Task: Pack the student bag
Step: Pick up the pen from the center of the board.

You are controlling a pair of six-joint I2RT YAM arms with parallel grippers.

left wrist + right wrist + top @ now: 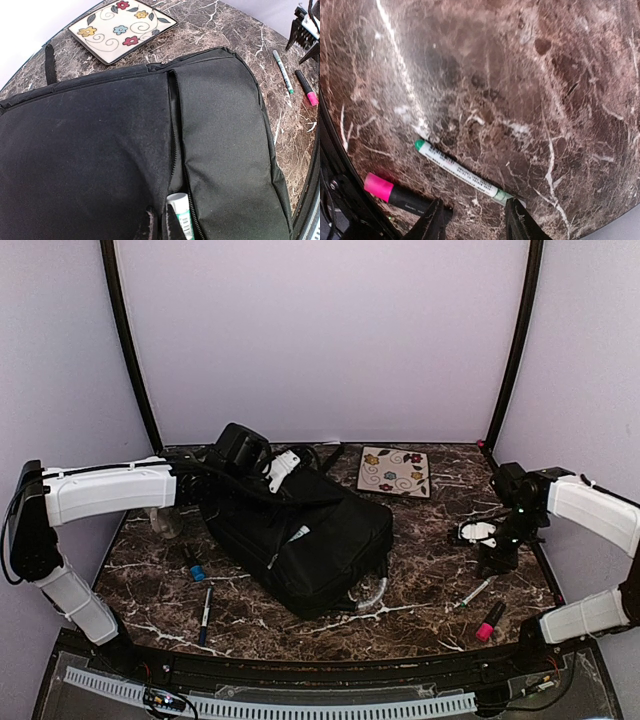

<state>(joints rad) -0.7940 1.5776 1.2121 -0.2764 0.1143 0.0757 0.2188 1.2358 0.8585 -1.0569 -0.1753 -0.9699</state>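
The student bag (300, 530) is a big black fabric bag lying flat mid-table; it fills the left wrist view (100, 150). Its zipper (175, 130) is open. A white tube with a green label (181, 214) pokes out of the slot. My left gripper (272, 472) is at the bag's far-left end, its fingers (172, 226) close together on a fold of fabric beside the zipper. My right gripper (497, 545) hovers open and empty over the table at the right, its fingers (517, 220) straddling bare marble just behind a white pen with a green cap (457, 170).
A pink highlighter (489, 622) lies beside the white pen (475, 592) near the right front edge. A floral plate (394, 471) lies at the back. A blue-capped marker (193, 565) and a black pen (205, 612) lie left of the bag. A clear tube (370, 595) lies at the bag's near edge.
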